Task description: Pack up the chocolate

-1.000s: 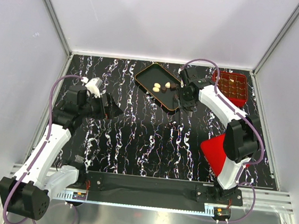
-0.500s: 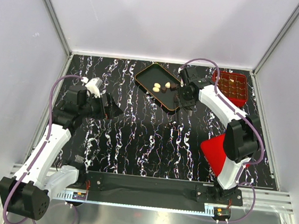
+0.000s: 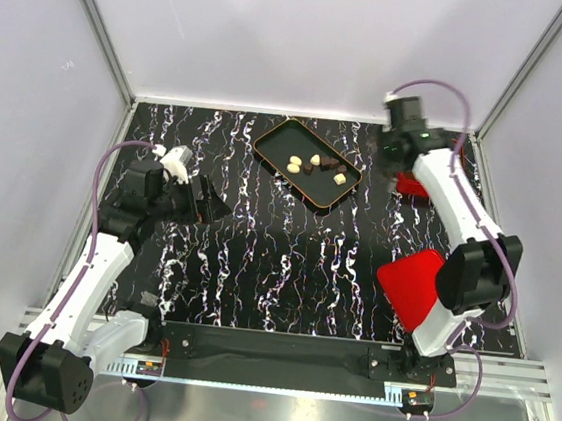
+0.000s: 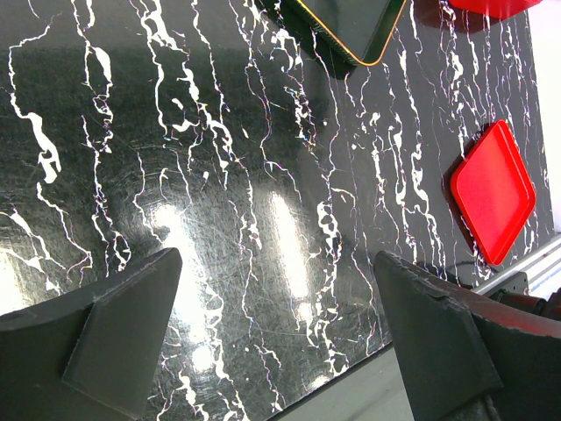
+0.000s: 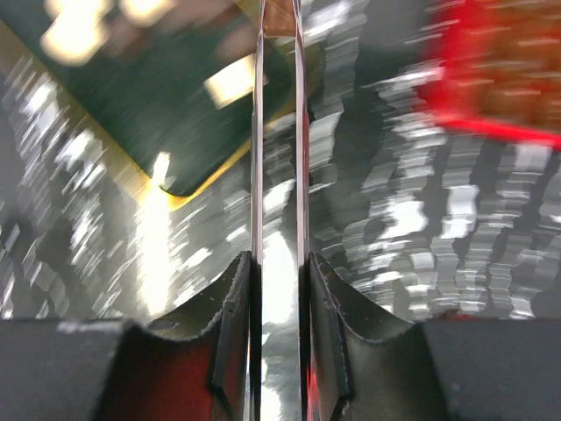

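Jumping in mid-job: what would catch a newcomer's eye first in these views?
The bright red lid lying flat at the near right of the black marbled table stands out most. Next is the orange-rimmed black tray at the far centre, with cream and brown chocolates in it. The right arm stretches over the red box in the far right corner, covering most of it.

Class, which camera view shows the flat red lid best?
Left wrist view: the red lid lies whole and unobstructed. The top view has it partly hidden under the right arm. The right wrist view is blurred and shows no lid clearly.
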Action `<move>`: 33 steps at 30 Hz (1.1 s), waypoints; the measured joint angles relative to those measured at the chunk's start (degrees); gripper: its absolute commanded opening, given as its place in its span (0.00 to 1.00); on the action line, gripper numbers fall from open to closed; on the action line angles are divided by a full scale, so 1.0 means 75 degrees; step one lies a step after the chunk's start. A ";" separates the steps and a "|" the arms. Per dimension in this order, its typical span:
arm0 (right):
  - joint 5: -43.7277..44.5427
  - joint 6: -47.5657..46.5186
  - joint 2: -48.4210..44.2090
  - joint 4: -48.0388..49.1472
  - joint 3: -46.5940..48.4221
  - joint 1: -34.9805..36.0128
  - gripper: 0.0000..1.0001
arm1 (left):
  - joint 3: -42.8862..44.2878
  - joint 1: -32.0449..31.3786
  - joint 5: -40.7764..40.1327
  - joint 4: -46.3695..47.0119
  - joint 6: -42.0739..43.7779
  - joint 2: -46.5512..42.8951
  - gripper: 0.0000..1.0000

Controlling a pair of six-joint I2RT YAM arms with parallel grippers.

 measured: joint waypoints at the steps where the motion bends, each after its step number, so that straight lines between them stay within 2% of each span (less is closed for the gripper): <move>1: 0.0093 -0.0012 0.0000 0.0006 0.0119 -0.0306 0.32 | 0.0000 0.0000 0.0000 -0.0003 0.0000 0.0000 0.99; 6: 0.0624 -0.0015 0.0236 -0.0119 0.0758 -0.1929 0.32 | 0.0000 0.0000 0.0000 0.0000 0.0000 0.0000 0.99; 9: 0.0697 -0.0006 0.0551 -0.0140 0.1043 -0.2326 0.32 | 0.0000 0.0000 0.0003 0.0000 0.0000 -0.0003 0.99; 18: 0.0670 -0.0006 0.1489 -0.0122 0.1276 -0.2366 0.33 | 0.0000 0.0000 0.0000 -0.0003 0.0000 -0.0003 0.99; 28: 0.0691 -0.0044 0.1792 0.0073 0.1276 -0.2515 0.33 | 0.0000 0.0000 0.0000 -0.0003 0.0000 0.0000 0.99; 33: 0.0691 -0.0044 0.1856 0.0099 0.1285 -0.2538 0.36 | 0.0000 0.0000 0.0000 -0.0003 0.0000 0.0000 0.99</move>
